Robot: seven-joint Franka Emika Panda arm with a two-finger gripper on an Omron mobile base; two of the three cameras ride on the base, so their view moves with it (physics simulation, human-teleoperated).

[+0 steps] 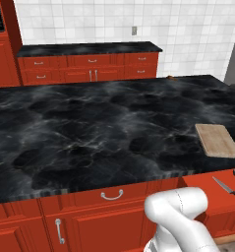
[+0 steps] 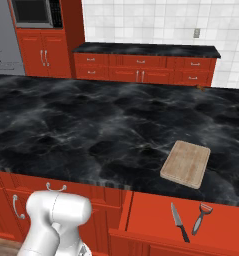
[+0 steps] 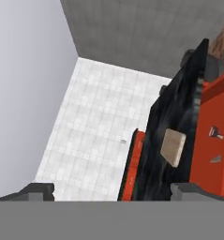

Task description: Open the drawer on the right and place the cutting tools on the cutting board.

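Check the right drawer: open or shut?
Open. The drawer is pulled out past the counter edge, and its red floor shows the knife and peeler lying inside.

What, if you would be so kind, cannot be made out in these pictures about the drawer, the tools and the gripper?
- Knife in the left base view: cut off by the right edge; the right base view shows it whole.
- Drawer: its front is cut off by the bottom edge of the right base view.
- Gripper: open, but the hand view is rolled, so its place relative to the cutting board is unclear.
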